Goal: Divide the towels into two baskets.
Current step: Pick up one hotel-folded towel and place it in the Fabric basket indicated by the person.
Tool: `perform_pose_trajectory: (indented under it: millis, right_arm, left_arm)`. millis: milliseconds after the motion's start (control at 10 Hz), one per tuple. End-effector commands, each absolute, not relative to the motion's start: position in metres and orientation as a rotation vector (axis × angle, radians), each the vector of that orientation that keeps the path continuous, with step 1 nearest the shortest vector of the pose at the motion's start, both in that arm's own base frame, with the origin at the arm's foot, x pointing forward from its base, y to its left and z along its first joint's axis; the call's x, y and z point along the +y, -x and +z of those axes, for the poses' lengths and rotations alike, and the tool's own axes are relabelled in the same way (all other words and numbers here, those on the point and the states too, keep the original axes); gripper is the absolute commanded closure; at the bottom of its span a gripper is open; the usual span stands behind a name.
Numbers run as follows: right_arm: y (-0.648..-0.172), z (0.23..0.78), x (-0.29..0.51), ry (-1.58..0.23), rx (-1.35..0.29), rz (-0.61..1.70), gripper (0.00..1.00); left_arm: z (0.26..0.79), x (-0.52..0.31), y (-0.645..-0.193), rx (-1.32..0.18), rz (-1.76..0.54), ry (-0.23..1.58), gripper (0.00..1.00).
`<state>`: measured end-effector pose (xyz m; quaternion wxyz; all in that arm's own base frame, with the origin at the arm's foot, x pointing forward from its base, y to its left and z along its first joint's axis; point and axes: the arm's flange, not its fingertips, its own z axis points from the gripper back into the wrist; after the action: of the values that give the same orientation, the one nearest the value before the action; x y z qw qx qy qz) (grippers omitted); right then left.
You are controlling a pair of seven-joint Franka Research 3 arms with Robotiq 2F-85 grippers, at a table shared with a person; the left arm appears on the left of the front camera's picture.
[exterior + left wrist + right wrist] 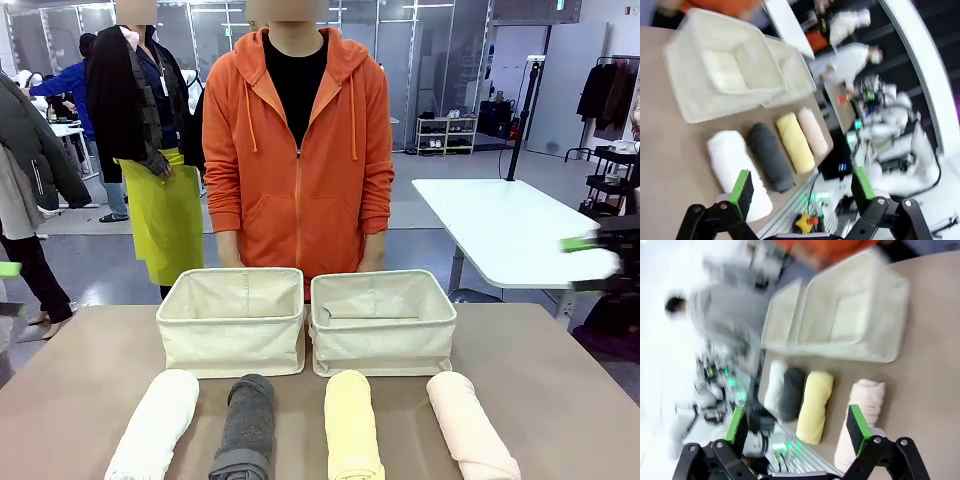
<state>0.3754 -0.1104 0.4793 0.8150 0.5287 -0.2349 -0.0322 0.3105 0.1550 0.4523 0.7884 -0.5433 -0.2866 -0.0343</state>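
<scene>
Cream canvas left basket (230,345) and right basket (383,350) just beside each other near the desk's (560,400) far edge, before a person (298,150). Along the near edge, in a row from left: white towel (155,428), dark grey towel (245,425), pale yellow towel (352,425), pale pink towel (470,425). Left pincer (802,186) and right pincer (797,423) gaping wide, empty, above the desk.

Right hand (796,424) splayed — pink towel (867,397) behind one finger.
</scene>
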Motion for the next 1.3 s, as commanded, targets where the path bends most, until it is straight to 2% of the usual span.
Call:
perform_pose_trajectory:
  millis: [0,200,400,500,600,1200]
  right_arm:
    - [-0.348,0.475,-0.176,-1.121,-0.631,-0.293,0.0]
    - [-0.302,0.474,-0.236,-1.093,-0.739,-0.456,0.0]
    - [-0.275,0.475,-0.26,-1.048,-0.771,-0.528,0.0]
    - [-0.278,0.475,-0.255,-1.038,-0.759,-0.474,0.0]
    - [-0.276,0.474,-0.277,-1.04,-0.772,-0.507,0.0]
    - [-0.276,0.474,-0.277,-1.04,-0.772,-0.507,0.0]
  left_arm:
    - [0.428,0.198,-0.275,-0.748,0.136,1.161,0.0]
    - [0.431,0.236,-0.233,-0.825,0.255,1.078,0.0]
    - [0.438,0.25,-0.209,-0.864,0.319,1.011,0.0]
    - [0.438,0.246,-0.213,-0.872,0.284,1.012,0.0]
    - [0.434,0.279,-0.217,-0.845,0.334,1.037,0.0]
    - [0.434,0.279,-0.217,-0.845,0.334,1.037,0.0]
